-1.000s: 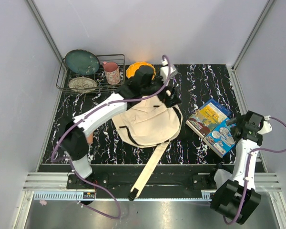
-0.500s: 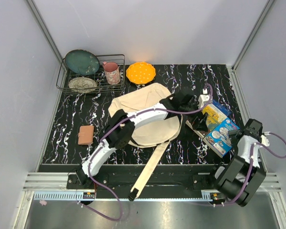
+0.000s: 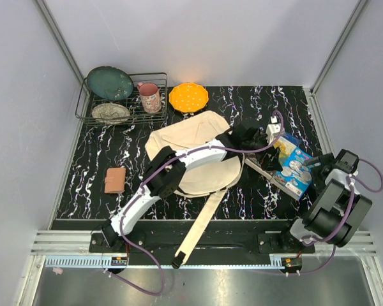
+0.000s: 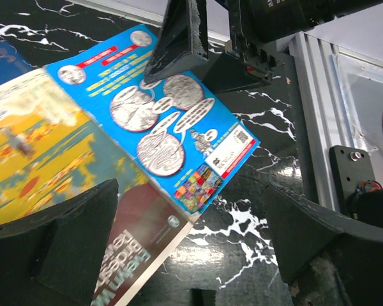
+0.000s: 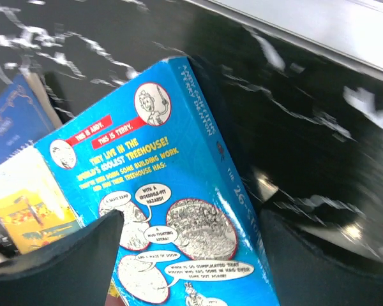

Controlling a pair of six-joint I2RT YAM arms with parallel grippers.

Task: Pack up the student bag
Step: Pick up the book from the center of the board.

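The student bag, a cream canvas backpack, lies in the middle of the table with a long strap trailing over the front edge. My left arm reaches across it to a pile of books on the right. My left gripper hangs open over the near corner of a blue book, beside a yellow and maroon book. My right gripper is open, its jaws either side of the blue book's spine edge.
A wire rack at the back left holds a teal plate, a bowl and a pink mug. An orange plate sits beside it. A brown wallet lies left of the bag. The right wall rail runs close to the books.
My left arm swung from the back of the bag over to the books on the right. My right gripper came in onto the blue book's edge, and the book shifted slightly.
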